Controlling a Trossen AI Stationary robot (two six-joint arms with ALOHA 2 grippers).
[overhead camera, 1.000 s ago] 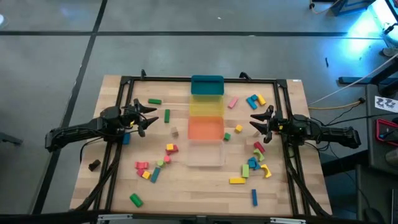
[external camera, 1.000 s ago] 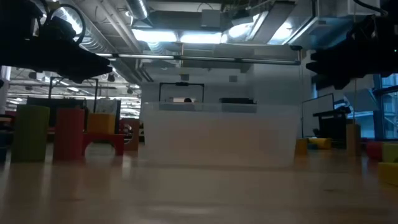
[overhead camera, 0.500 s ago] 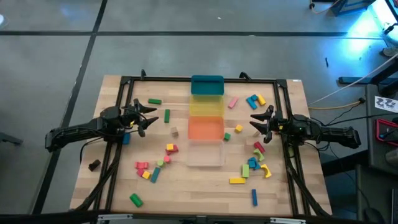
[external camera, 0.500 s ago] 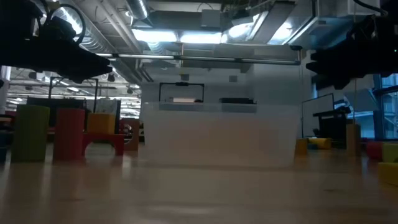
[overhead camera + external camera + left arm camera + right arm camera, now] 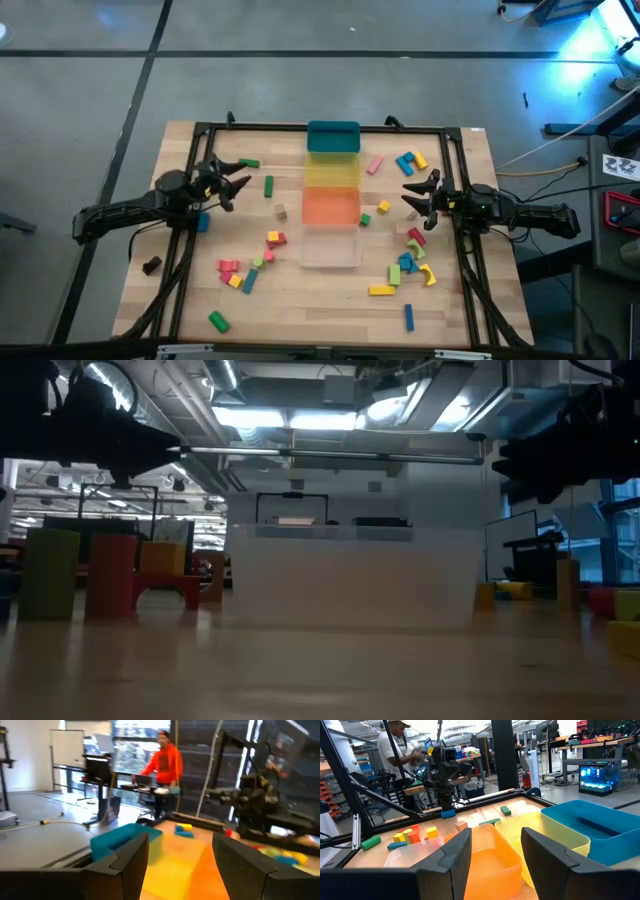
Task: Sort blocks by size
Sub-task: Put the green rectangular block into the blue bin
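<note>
The blocks lie scattered on the wooden table either side of a row of bins. To the left are a green bar (image 5: 249, 162), a tan cube (image 5: 282, 211) and a mixed cluster (image 5: 250, 268). To the right are a blue and yellow group (image 5: 410, 161), another cluster (image 5: 412, 262) and a yellow bar (image 5: 382, 290). My left gripper (image 5: 235, 180) (image 5: 180, 870) hovers open above the table's left part, pointing at the bins. My right gripper (image 5: 412, 192) (image 5: 495, 860) hovers open on the right, facing it. Neither has anything between its fingers.
Teal (image 5: 333, 137), yellow (image 5: 331, 172), orange (image 5: 331, 207) and clear (image 5: 330, 247) bins stand in a line down the table's middle. A black frame (image 5: 300, 128) runs round the table. A dark object (image 5: 151, 265) lies near the left edge. People (image 5: 162, 762) (image 5: 395, 750) stand beyond the table.
My left gripper has tipped its fingers upward and turned a little about its own line, staying open. The right arm and the blocks have kept still.
</note>
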